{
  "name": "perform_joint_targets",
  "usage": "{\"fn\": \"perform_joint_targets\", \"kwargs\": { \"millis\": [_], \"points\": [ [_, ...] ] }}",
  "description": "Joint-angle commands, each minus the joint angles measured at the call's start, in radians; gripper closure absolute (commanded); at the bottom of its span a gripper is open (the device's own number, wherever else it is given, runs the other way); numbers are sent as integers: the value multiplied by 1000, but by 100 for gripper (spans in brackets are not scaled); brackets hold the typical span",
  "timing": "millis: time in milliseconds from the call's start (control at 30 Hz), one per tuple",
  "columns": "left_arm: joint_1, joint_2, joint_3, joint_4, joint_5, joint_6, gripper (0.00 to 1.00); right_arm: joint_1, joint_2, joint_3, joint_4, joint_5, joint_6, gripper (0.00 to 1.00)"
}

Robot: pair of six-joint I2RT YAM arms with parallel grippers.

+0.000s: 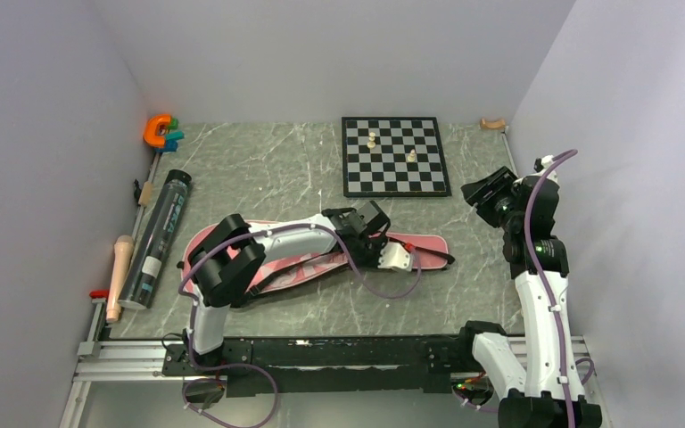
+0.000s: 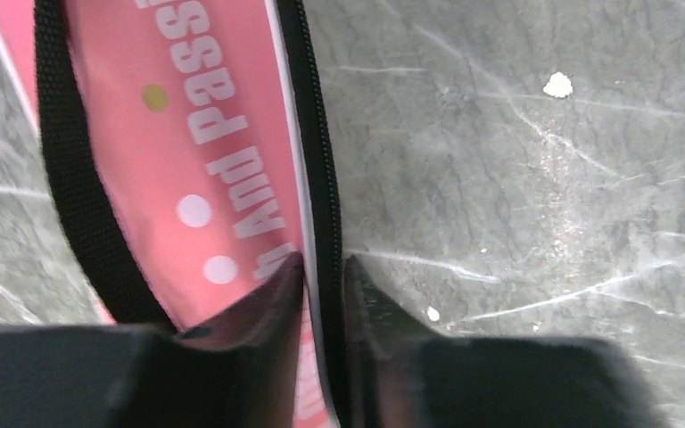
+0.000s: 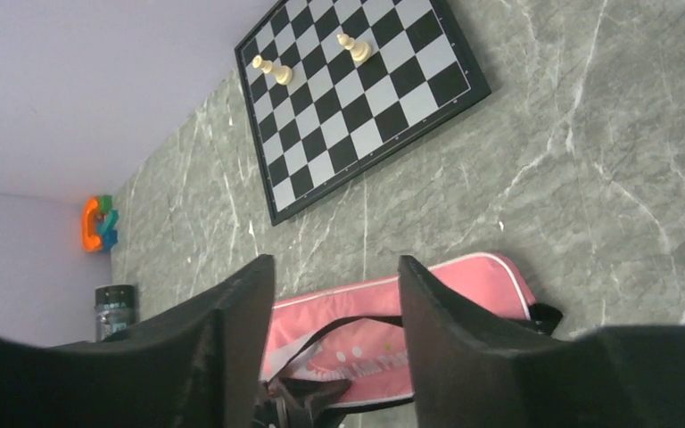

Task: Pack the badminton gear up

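Your left gripper (image 2: 322, 275) has its jaws drawn almost together, pinching the zip edge (image 2: 319, 169) of the pink bag (image 2: 187, 134). The black zip and its white piping run between the two fingers. On the wrist view, a black strap (image 2: 76, 187) lies along the opposite side of the printed pink panel. On the top view, the left arm reaches across the bag's length, with the gripper set near the bag's right end.

The bag lies flat on the marble-pattern table (image 1: 268, 169), about mid-table, long axis running left to right. The black tube (image 1: 160, 241) lies well apart from the bag at the table's left edge, parallel to the left wall.

Your right gripper (image 3: 334, 260) is spread wide with nothing between its jaws. It is raised at the right side of the table, well apart from the bag, and its camera looks down at the bag's right end.

The chessboard (image 1: 394, 156) sits at the far side with two pale pieces on it. The orange toy (image 1: 156, 131) sits in the far left corner.
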Motion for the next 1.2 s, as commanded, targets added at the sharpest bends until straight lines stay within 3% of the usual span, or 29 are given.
{"fn": "perform_joint_targets", "kwargs": {
  "millis": [0,33,67,100,200,367,567,733,867,967,1167],
  "points": [
    [33,5,72,-112,56,-33,46,-5,2,15,33,3,-8,38],
    [32,-3,87,-120,67,-54,18,-4,7,22,28,12,-17,32],
    [32,-8,106,-135,77,-78,3,-5,13,32,19,24,-25,25],
    [34,-18,130,-154,87,-108,1,-5,26,41,12,37,-35,19],
    [57,-74,179,-192,125,-188,1,-5,57,61,7,75,-46,2],
    [196,-228,219,-215,191,-314,1,-5,109,72,8,214,-17,0],
    [573,-389,198,-248,284,-439,1,-5,94,-54,193,412,-28,0],
    [949,-471,0,-94,345,-567,1,-3,147,-141,427,347,-107,0],
    [1154,-453,-104,-48,360,-628,1,41,272,-144,532,345,-228,0],
    [1220,-444,-195,34,325,-669,1,88,325,-192,665,395,-331,0],
    [1229,-444,-318,139,84,-758,1,118,343,-421,1076,447,-510,0]
  ]
}}
